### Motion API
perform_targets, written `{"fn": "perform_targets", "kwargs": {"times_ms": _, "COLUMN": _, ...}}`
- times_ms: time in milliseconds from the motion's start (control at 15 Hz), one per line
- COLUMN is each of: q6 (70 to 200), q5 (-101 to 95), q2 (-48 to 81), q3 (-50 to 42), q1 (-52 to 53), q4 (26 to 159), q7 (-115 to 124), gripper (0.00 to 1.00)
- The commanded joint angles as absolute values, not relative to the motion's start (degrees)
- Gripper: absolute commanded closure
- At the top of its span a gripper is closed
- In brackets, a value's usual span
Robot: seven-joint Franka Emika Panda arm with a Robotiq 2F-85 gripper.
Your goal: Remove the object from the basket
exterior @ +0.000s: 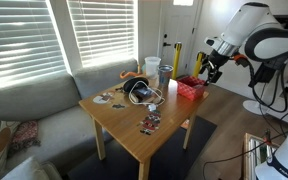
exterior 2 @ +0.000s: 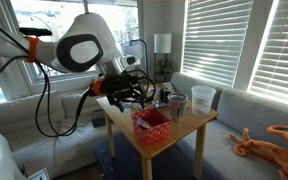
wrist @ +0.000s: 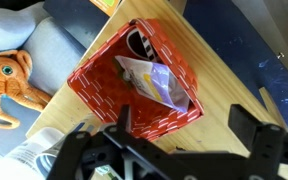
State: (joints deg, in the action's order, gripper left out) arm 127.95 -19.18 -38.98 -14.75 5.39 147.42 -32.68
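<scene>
Hovering with its two fingers [wrist: 256,135] spread wide, the single claw [wrist: 182,128] holds nothing just above one red basket [wrist: 102,88]. One pale packet [wrist: 150,80] lies inside the basket, which sits near a corner of the one wooden table [wrist: 216,58].

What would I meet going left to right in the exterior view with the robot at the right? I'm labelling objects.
Flat cards → black round object → clear cup → red basket → gripper.
</scene>
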Motion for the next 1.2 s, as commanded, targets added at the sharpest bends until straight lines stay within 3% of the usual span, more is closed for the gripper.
{"fn": "perform_targets", "kwargs": {"times_ms": 0, "q6": 130.7, "q5": -16.56, "q2": -34.77, "q3": -16.8, "q1": 5.16, "q4": 146.63, "q7": -39.21, "gripper": 0.0}}
{"fn": "perform_targets", "kwargs": {"times_ms": 200, "q6": 132.41, "q5": -14.97, "q2": -32.02, "q3": -17.12, "q1": 4.6, "q4": 146.1, "q7": -41.39, "gripper": 0.0}}
{"fn": "perform_targets", "kwargs": {"times_ms": 533, "q6": 131.99, "q5": -10.96, "q2": -29.15, "q3": -16.87, "q1": 4.13, "q4": 144.32, "q7": -43.45, "gripper": 0.23}}
{"fn": "perform_targets", "kwargs": {"times_ms": 800, "q6": 129.67, "q5": -7.91, "q2": -27.99, "q3": -17.0, "q1": 3.56, "q4": 142.47, "q7": -44.49, "gripper": 0.24}}
{"fn": "perform_targets", "kwargs": {"times_ms": 1133, "q6": 125.16, "q5": -5.3, "q2": -27.37, "q3": -17.28, "q1": 2.28, "q4": 139.79, "q7": -46.12, "gripper": 0.15}}
